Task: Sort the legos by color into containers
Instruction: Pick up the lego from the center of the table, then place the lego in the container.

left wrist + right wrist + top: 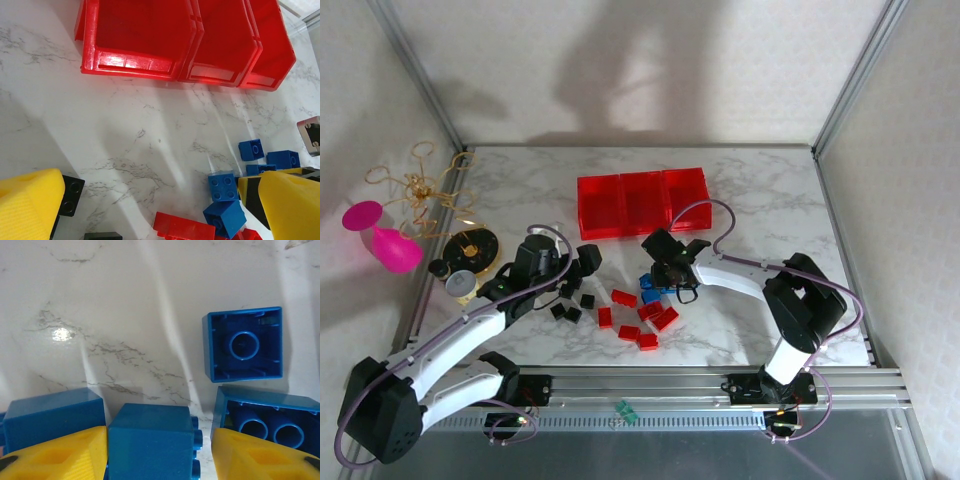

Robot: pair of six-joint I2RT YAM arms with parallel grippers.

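Observation:
The three joined red bins [640, 203] stand at the back middle, and their near walls show in the left wrist view [150, 60]. Black legos [570, 300], red legos [642, 322] and blue legos [650, 292] lie scattered in front of them. My left gripper [586, 264] hangs open above the table [160, 210], a black brick [70, 196] beside its left finger, a red brick [184, 227] and blue bricks [223, 186] toward its right one. My right gripper [160, 455] is down among the blue legos, open around a blue brick [150, 442] that touches its left finger.
A pink goblet [380, 235], a gold wire tangle [420, 185] and a black-and-yellow disc [472, 245] sit at the left edge. A small green piece [626, 411] lies on the front rail. Two upturned blue bricks [243, 343] lie right of my right gripper.

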